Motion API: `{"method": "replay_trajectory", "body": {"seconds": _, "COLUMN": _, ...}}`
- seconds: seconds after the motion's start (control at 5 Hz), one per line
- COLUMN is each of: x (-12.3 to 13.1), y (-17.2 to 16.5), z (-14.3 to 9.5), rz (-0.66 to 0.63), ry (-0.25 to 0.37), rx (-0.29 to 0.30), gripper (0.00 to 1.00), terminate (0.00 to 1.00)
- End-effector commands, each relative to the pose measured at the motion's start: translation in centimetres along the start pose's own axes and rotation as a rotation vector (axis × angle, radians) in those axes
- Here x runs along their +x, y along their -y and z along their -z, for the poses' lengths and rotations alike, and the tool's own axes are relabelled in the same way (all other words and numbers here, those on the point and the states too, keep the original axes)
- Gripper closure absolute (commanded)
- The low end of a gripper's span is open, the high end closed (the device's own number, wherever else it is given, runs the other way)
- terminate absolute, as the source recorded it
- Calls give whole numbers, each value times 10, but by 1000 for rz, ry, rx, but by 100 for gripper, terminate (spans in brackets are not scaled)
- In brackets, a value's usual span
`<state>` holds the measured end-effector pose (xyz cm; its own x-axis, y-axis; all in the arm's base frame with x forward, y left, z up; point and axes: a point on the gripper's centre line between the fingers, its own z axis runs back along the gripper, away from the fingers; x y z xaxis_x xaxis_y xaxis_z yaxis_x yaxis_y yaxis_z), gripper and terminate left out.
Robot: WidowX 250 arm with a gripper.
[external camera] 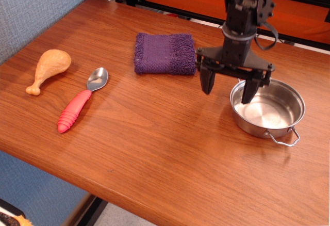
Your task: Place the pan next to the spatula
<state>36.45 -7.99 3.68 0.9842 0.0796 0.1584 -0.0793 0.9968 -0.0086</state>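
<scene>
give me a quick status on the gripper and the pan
Gripper open, straddling the pan's left rim, nothing held. Pan on table at right, far from spatula. Path between them bare wood; purple cloth lies behind it.
</scene>
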Motion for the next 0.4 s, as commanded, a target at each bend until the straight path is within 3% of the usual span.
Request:
{"method": "replay_trajectory", "body": {"seconds": 0.0, "x": 2, "y": 0, "z": 6, "rz": 4, "ry": -30, "rx": -3, "gripper": 0, "terminate": 0}}
{"method": "replay_trajectory", "body": {"seconds": 0.2, "x": 0, "y": 1, "z": 5, "rz": 17, "ry": -15, "rx": 3, "gripper": 0, "terminate": 0}}
